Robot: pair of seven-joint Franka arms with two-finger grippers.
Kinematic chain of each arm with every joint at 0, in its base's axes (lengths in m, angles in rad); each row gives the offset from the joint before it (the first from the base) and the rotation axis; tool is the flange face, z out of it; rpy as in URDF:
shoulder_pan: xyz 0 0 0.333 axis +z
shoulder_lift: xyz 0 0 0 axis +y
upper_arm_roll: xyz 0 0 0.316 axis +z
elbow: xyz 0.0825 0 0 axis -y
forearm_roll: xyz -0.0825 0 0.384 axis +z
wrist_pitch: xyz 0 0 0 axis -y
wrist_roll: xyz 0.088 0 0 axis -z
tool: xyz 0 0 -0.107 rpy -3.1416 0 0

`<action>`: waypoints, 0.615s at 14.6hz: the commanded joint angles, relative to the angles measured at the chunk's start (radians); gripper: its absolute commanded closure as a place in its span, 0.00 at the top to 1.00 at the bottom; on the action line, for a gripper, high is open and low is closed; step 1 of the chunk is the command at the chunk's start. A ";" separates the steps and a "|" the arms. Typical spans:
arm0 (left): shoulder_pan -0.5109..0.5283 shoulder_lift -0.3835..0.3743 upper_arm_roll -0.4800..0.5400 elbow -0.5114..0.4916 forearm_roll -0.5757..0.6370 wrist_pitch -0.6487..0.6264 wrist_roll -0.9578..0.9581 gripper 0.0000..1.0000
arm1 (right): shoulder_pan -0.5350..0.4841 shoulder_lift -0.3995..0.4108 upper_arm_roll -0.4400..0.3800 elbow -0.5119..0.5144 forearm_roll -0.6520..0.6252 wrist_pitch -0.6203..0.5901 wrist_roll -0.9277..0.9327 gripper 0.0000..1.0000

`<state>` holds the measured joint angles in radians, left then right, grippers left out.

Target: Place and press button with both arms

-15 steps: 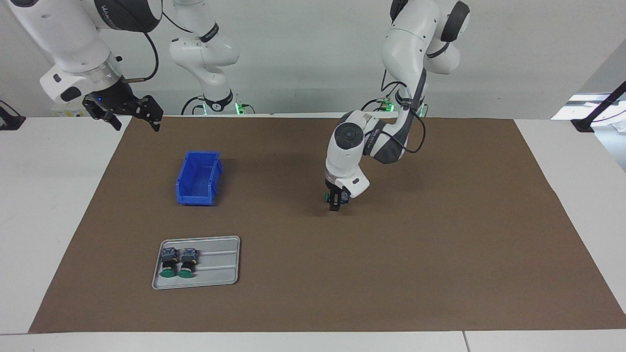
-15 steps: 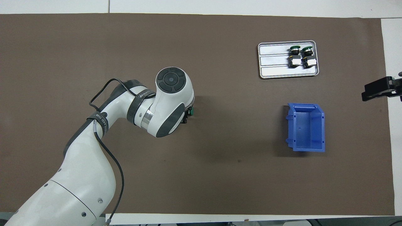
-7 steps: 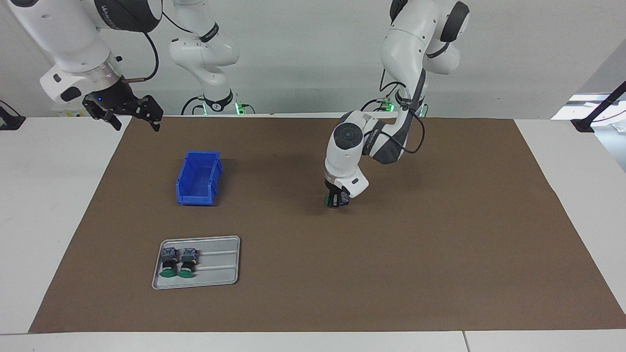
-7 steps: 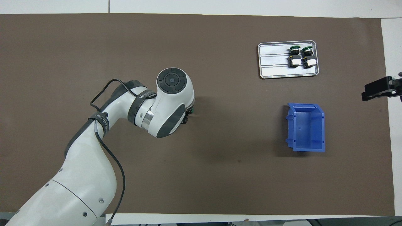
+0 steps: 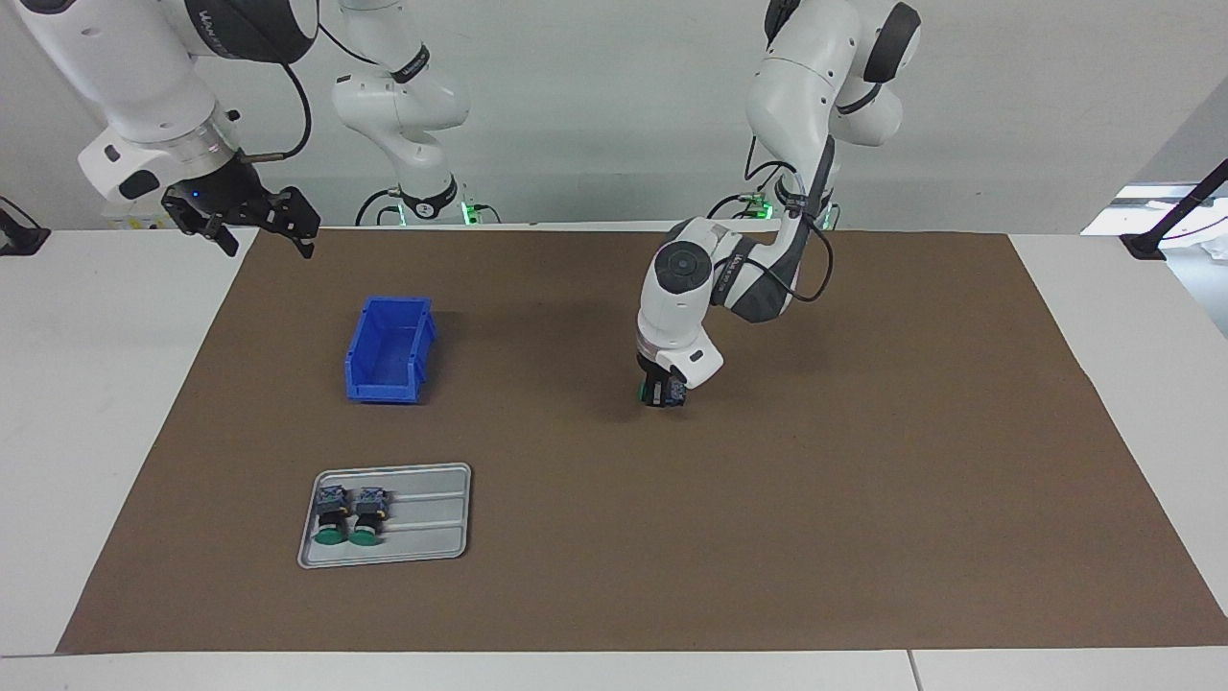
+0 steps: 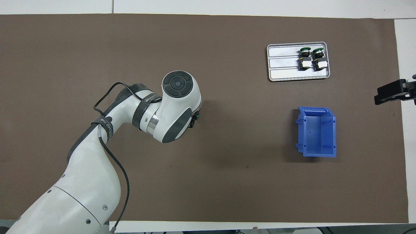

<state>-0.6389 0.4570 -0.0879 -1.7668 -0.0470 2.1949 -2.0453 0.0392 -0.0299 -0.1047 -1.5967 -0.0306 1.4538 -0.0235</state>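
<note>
One button (image 5: pixel 641 391) lies sideways in the middle of the brown mat, its green cap toward the right arm's end and its grey-blue body (image 5: pixel 677 392) toward the left arm's end. My left gripper (image 5: pixel 660 395) points straight down and is shut on the button around its middle, low over the mat. From overhead the left wrist hides nearly all of it; only a green sliver of the button (image 6: pixel 198 114) shows. My right gripper (image 5: pixel 269 242) waits open and empty in the air over the mat's edge at the right arm's end, and its tips (image 6: pixel 395 92) also show overhead.
A grey metal tray (image 5: pixel 432 537) (image 6: pixel 282 70), farther from the robots toward the right arm's end, holds two more buttons (image 5: pixel 331 518) (image 5: pixel 366 518) side by side. An empty blue bin (image 5: pixel 389 350) (image 6: pixel 317 131) stands nearer to the robots than the tray.
The left gripper's fingers have drawn in around the button, and the hand has shifted very slightly. The right arm has not moved.
</note>
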 commanded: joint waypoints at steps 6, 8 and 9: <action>0.061 -0.095 0.008 -0.013 -0.029 0.032 0.014 0.24 | -0.001 -0.024 -0.001 -0.025 0.005 -0.001 -0.015 1.00; 0.062 -0.107 0.008 -0.016 -0.066 0.103 0.013 0.24 | -0.001 -0.024 -0.001 -0.025 0.005 -0.001 -0.015 1.00; 0.064 -0.110 0.008 -0.016 -0.083 0.126 0.013 0.24 | -0.001 -0.024 -0.001 -0.025 0.005 -0.001 -0.015 1.00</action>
<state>-0.5756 0.3720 -0.0784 -1.7539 -0.0964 2.2603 -2.0397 0.0392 -0.0299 -0.1047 -1.5968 -0.0306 1.4538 -0.0235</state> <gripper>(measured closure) 0.674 0.000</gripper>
